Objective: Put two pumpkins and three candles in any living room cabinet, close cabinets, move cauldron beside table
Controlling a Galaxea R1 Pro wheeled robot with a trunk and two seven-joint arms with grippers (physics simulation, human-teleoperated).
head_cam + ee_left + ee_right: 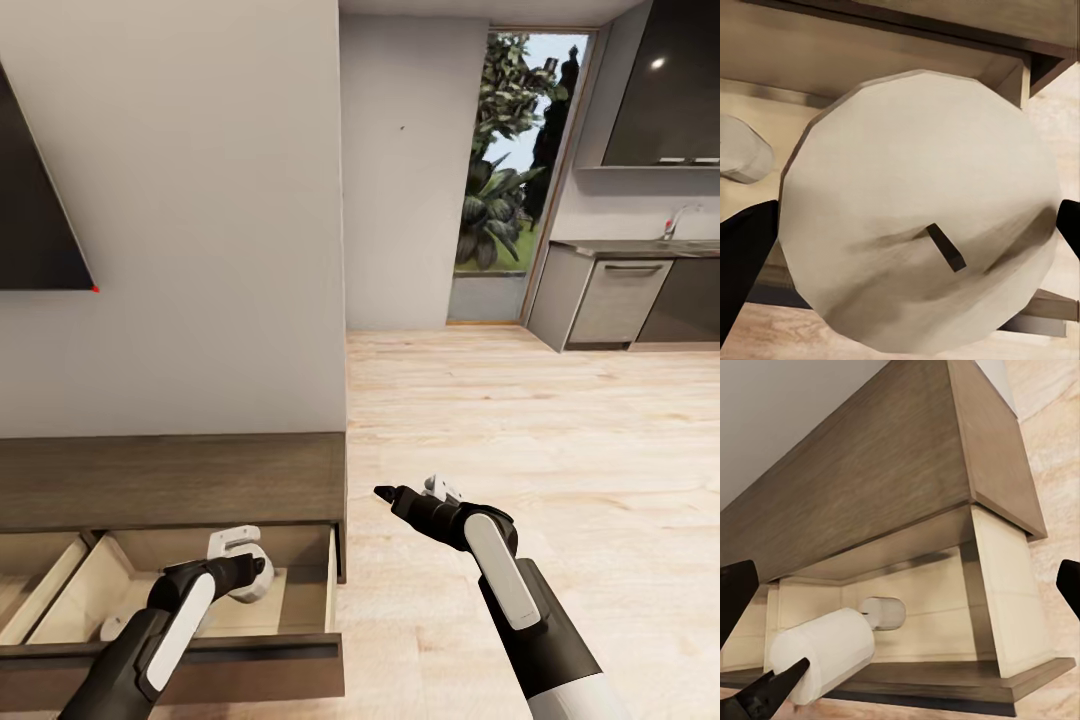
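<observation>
A pale wood floor [520, 430] runs back to a tall glass door [515, 165] showing green plants [495, 210] outside. Grey kitchen units [610, 300] stand at the far right under a dark countertop [640, 246] with a tap [680, 218], and a dark wall cupboard [670, 85] hangs above. A black screen [30, 215] is on the white wall [200, 220] at left

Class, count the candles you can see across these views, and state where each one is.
2. One candle is held in the left gripper over the open cabinet drawer; another candle lies inside it. Others may be hidden.
</observation>
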